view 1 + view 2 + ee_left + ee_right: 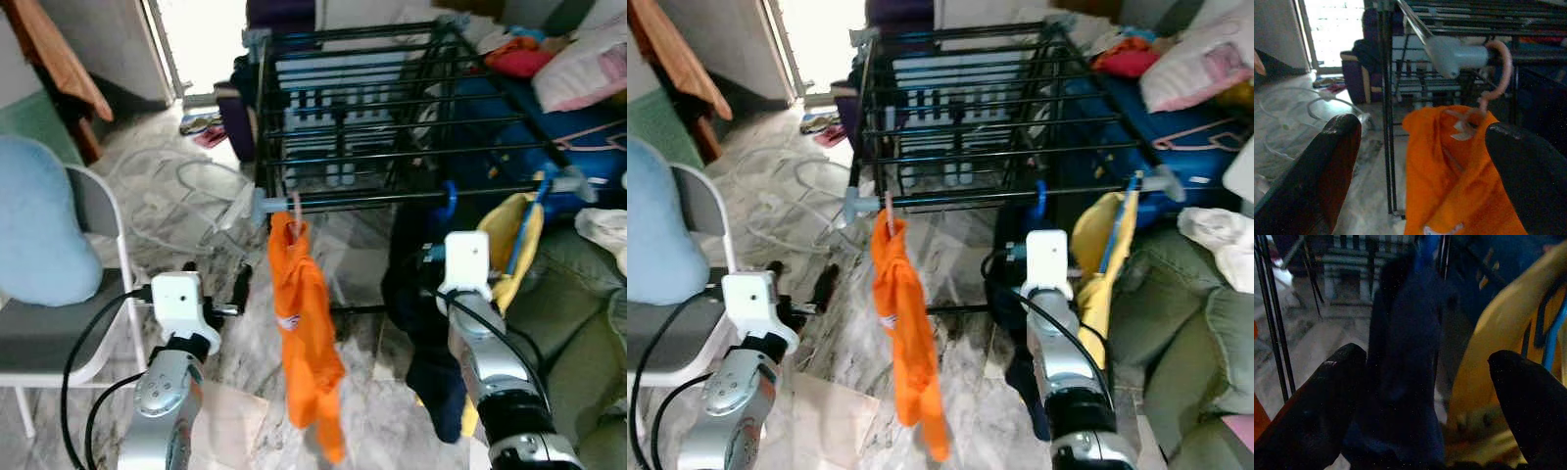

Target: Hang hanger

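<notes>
Hanging done by the look of it: pink plastic hanger w/ orange shirt hooked on black metal drying rack's front rail, hanging vertical.
Left gripper released, fingers spread, hanger just ahead & nearer it than right gripper, also spread, facing dark blue garment. Left wrist view shows hook over rail; head views blur it.
</notes>
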Tool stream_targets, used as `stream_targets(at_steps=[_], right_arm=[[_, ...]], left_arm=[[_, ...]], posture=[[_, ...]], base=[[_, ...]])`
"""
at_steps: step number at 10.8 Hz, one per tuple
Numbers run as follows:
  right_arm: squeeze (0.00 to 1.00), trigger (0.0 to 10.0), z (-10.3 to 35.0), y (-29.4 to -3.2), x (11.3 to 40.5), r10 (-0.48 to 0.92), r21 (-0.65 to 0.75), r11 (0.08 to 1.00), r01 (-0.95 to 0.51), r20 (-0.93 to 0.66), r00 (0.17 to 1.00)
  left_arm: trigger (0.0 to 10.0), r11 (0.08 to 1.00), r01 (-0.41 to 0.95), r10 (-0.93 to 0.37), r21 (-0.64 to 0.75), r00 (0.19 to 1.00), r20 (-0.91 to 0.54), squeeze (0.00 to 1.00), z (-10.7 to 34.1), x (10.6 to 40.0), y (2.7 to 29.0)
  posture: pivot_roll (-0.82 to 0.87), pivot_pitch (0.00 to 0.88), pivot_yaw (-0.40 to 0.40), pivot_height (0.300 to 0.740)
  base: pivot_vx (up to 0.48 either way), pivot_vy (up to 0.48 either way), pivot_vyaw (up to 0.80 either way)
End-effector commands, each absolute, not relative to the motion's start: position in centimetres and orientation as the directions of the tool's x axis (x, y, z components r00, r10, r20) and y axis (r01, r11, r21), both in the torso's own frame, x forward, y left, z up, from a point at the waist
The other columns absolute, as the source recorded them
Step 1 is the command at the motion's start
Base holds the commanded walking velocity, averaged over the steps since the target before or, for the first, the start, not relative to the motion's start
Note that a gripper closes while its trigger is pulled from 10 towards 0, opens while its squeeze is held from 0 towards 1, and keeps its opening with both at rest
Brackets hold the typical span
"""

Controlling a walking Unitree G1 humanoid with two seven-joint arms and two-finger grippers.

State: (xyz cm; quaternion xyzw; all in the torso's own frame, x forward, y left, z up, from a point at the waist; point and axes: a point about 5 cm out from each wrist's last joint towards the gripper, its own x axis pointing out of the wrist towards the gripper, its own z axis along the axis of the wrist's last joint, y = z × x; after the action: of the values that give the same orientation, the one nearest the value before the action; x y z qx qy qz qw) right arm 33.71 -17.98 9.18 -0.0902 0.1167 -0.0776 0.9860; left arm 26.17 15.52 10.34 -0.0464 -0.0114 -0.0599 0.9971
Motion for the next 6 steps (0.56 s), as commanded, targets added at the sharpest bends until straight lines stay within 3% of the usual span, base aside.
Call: stream_targets(at_steps=[1,5,6], right_arm=[[0.0,10.0,9.4,-17.6,34.3,-0.167,-0.203,0.972,0.119,-0.238,0.957],[0.0,10.0,8.5,-17.0,35.6,-0.106,-0.219,0.975,0.034,-0.327,0.939],[0.0,2.5,8.9,-16.5,36.2,-0.098,-0.224,0.974,0.025,-0.324,0.941]], left_arm=[[10.0,0.987,0.133,-0.132,-0.09,0.991,0.018,0.0,10.4,26.3,15.7],[10.0,0.983,0.156,-0.156,-0.097,0.988,0.004,0.0,10.2,26.2,15.4],[10.0,0.981,0.169,-0.17,-0.097,0.985,-0.002,0.0,10.1,26.2,15.1]], posture=[[-0.01,0.0,0.066,0.74],[-0.01,0.0,0.066,0.74],[-0.01,0.0,0.064,0.74]], base=[[0.0,0.0,0.0],[0.0,0.0,0.0],[0.0,0.0,0.0]])
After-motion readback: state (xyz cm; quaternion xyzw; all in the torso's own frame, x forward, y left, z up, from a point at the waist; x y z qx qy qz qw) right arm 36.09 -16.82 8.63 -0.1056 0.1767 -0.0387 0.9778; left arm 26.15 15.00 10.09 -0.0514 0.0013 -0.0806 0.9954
